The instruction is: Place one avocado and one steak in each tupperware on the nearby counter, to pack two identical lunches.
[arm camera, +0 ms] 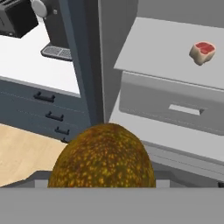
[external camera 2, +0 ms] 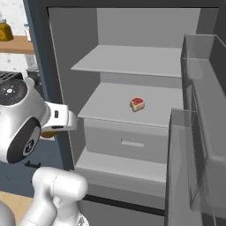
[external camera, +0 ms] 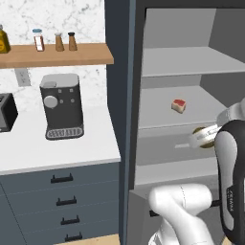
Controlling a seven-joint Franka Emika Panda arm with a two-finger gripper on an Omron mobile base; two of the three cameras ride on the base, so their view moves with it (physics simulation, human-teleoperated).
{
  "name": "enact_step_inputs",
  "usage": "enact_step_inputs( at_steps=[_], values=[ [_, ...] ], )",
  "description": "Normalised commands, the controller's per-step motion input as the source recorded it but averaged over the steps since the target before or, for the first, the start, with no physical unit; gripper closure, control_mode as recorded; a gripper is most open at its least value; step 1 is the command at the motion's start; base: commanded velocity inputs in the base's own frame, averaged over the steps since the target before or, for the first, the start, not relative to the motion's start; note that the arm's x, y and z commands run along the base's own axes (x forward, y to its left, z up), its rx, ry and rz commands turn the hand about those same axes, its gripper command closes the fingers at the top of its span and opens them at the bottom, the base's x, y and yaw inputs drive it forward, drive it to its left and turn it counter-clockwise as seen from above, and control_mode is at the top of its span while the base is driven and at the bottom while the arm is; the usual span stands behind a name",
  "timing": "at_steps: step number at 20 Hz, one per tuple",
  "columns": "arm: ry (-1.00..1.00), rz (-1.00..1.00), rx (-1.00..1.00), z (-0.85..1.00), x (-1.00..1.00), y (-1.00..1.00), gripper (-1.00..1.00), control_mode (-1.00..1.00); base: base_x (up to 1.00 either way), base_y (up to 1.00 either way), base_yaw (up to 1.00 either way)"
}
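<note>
A brown-speckled avocado (arm camera: 103,157) hangs in mid-air close before the hand camera, with my gripper (external camera: 203,138) shut on it; my fingertips are hidden behind it. In the right base view a sliver of the avocado (external camera 2: 48,132) shows under the hand, left of the open fridge. One steak (external camera: 179,105) (external camera 2: 137,104) (arm camera: 202,52), red with a pale rim, lies on the fridge's middle shelf, ahead of the hand and to its right. The white counter (external camera: 52,148) (arm camera: 26,70) stretches to the left of the fridge. The tupperware is out of view.
A coffee machine (external camera: 61,106) and a dark toaster (external camera: 5,112) stand on the counter under a wooden shelf (external camera: 62,55) with bottles. The fridge has a closed drawer (external camera 2: 128,141) below the steak's shelf. Its open door (external camera 2: 198,132) with clear bins juts out at the right.
</note>
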Motion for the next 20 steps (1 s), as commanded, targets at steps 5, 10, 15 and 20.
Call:
enact_step_inputs(
  at_steps=[5, 10, 15, 20],
  values=[
    [0.01, -0.09, 0.07, 0.64, -0.19, 0.4, 1.0, -1.0, 0.0, 0.0, 0.0],
    [0.0, -0.03, 0.01, 0.08, -0.06, 0.07, 1.0, 1.0, -0.13, 0.47, -0.14],
    [0.0, 0.0, 0.0, 0.0, 0.0, 0.0, 1.0, 1.0, 0.0, 1.0, -0.17],
    [0.0, 0.0, 0.0, 0.0, 0.0, 0.0, 1.0, 1.0, 0.01, 1.0, -0.11]
  ],
)
